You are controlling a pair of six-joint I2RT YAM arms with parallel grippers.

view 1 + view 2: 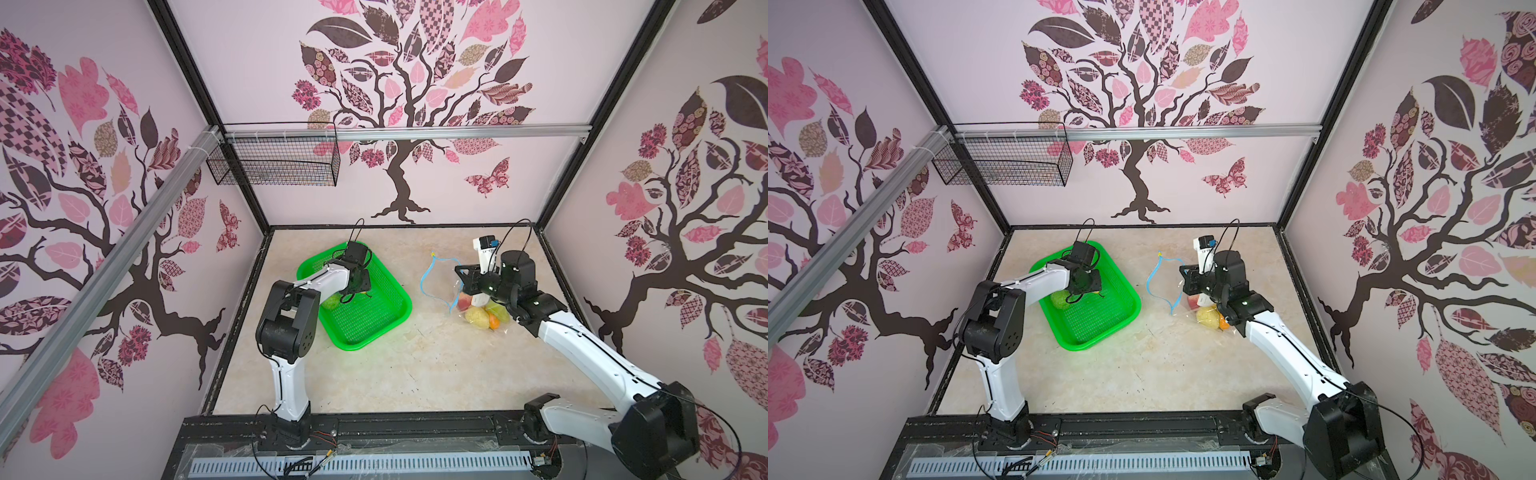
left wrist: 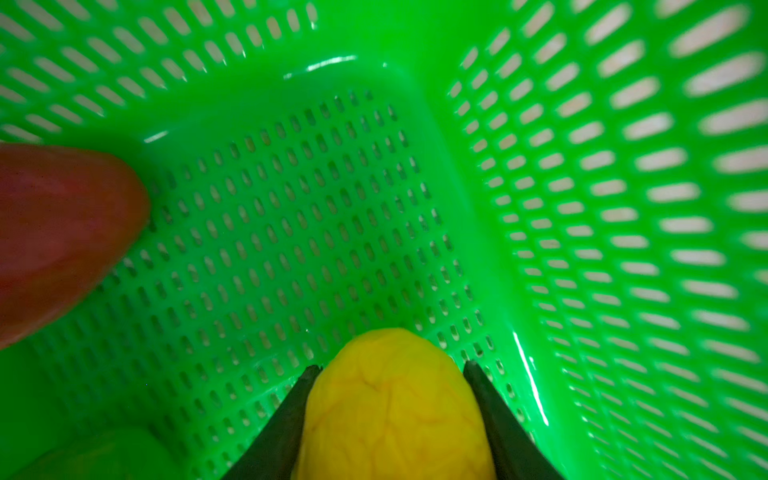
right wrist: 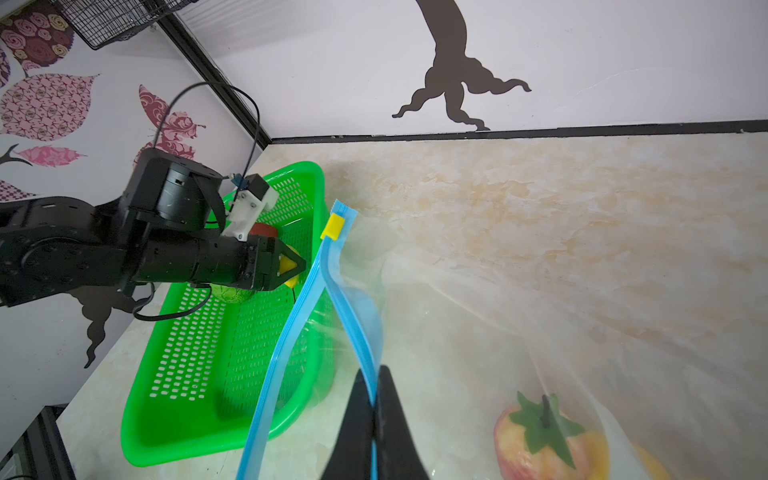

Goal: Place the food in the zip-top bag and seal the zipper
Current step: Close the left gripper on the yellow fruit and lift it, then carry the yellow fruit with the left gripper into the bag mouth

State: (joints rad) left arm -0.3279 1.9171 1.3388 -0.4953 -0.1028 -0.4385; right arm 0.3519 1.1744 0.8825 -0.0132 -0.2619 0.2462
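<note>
Both top views show the left fingers (image 1: 348, 296) low inside the green basket (image 1: 374, 332) on the counter (image 1: 415, 365), just beside a green ball (image 1: 330, 301). The right fingers (image 1: 459, 270) hold one raised edge of the zip-top bag (image 1: 457, 291), whose mouth gapes toward the basket. Several pieces of food (image 1: 478, 314) lie in the bag's bottom, beside that arm. In the left wrist view the left fingers (image 2: 282, 428) press against both sides of a yellow lemon (image 2: 390, 407), which sits between them down in the green basket (image 2: 582, 208), near a corner. A blurred red piece (image 2: 54, 237) lies apart from them. In the right wrist view the right fingers (image 3: 353, 424) are together, pinching the zipper (image 3: 353, 316), the light blue strip, on one lip of the bag's mouth. The other lip bows away from it, and the yellow slider tab (image 3: 332, 226) sits at the far end, where the lips meet. A strawberry (image 3: 540, 440) lies inside the bag near these fingers, and the yellow lemon (image 3: 287, 266) shows between the left fingers over the basket.
</note>
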